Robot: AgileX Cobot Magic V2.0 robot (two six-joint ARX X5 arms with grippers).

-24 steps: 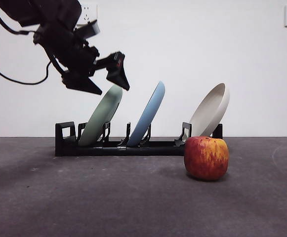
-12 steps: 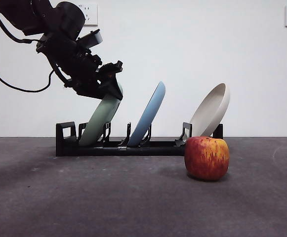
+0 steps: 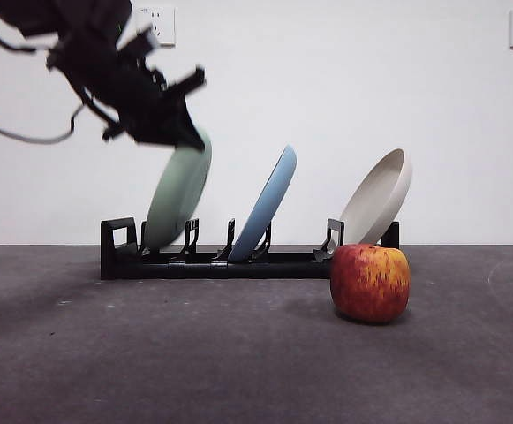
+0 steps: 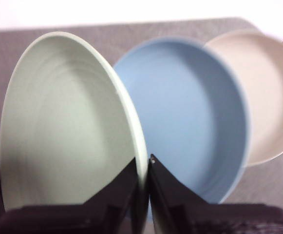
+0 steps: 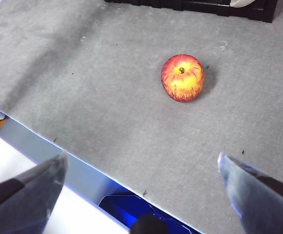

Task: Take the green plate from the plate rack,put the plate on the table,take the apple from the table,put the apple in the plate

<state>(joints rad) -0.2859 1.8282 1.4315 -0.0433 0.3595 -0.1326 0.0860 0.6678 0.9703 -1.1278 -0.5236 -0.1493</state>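
Two jaws of my left gripper (image 4: 142, 168) pinch the green plate's (image 4: 68, 122) rim, a grip the front camera reveals too; upper left in front, it stands in the rack (image 3: 238, 262). Right gripper (image 5: 141, 170) gapes over the grey table (image 5: 107, 97) and apple (image 5: 182, 77); white wall behind.

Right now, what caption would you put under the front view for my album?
Left end effector grips the green plate at its top rim in the plate rack; the apple waits on the table.
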